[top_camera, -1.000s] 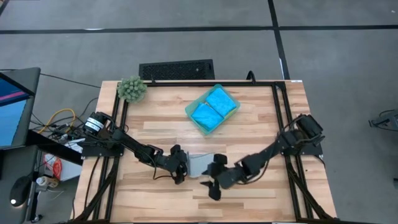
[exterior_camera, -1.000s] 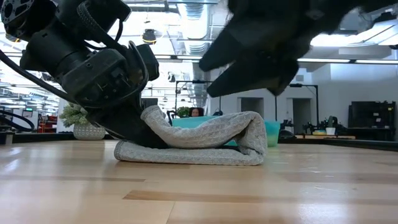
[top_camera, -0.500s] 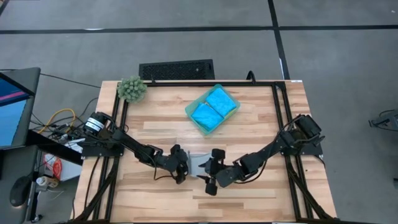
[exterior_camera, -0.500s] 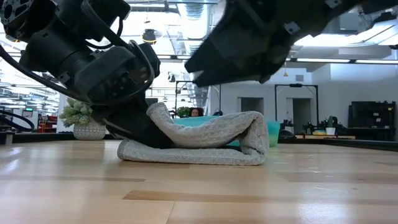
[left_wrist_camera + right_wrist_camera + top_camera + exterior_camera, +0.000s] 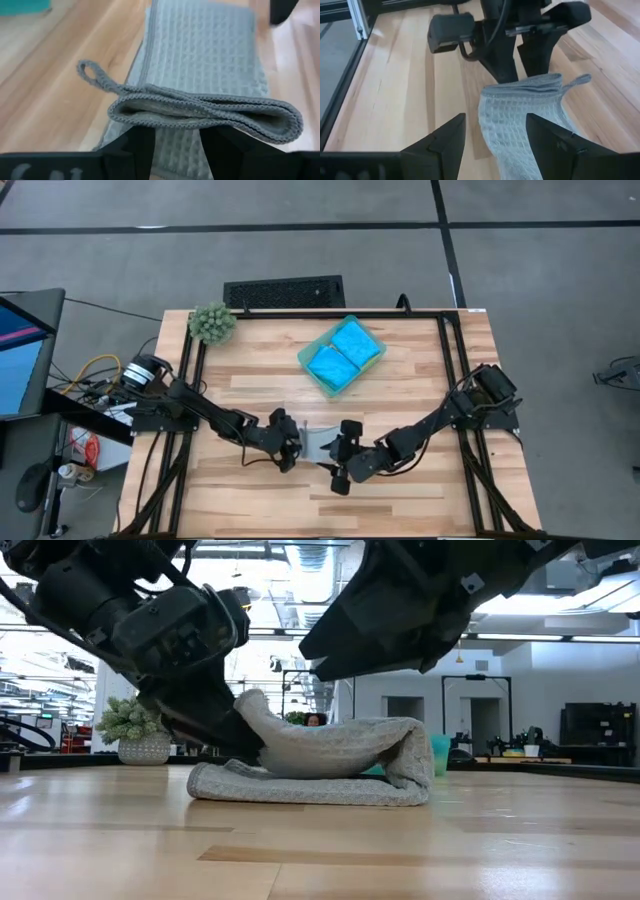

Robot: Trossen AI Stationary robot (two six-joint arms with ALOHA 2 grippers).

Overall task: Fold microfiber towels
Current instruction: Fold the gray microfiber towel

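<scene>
The left gripper [image 5: 287, 452], at about the 7 o'clock position of the table [image 5: 420, 370], is lifting the left end of the grey towel [image 5: 318, 446] — its fingers [image 5: 141, 145] are parted under a doubled edge, with the hanging loop [image 5: 90, 74] dangling beside them. Compared with a second ago, this gripper is standing higher in the low view and the raised fold [image 5: 330, 745] is arching more steeply over the flat lower layer. That suggests the fold-over is under way, with the left end being carried toward the right end.

The grey towel is lying near the front centre of the table, between the two grippers, its lower layer flat on the wood.

The right gripper [image 5: 340, 468], just past 6 o'clock, is hovering over the towel's right end with its fingers [image 5: 555, 137] spread apart and holding nothing. A second ago it was already above that end; it has barely moved since — probably ready to receive or press the fold.

At about 12 o'clock, the teal tray [image 5: 311, 368] is holding two blue towels [image 5: 342, 354], already folded. The plant ball [image 5: 212, 323] is resting at the 10 o'clock corner. No yellow towel is visible.
</scene>
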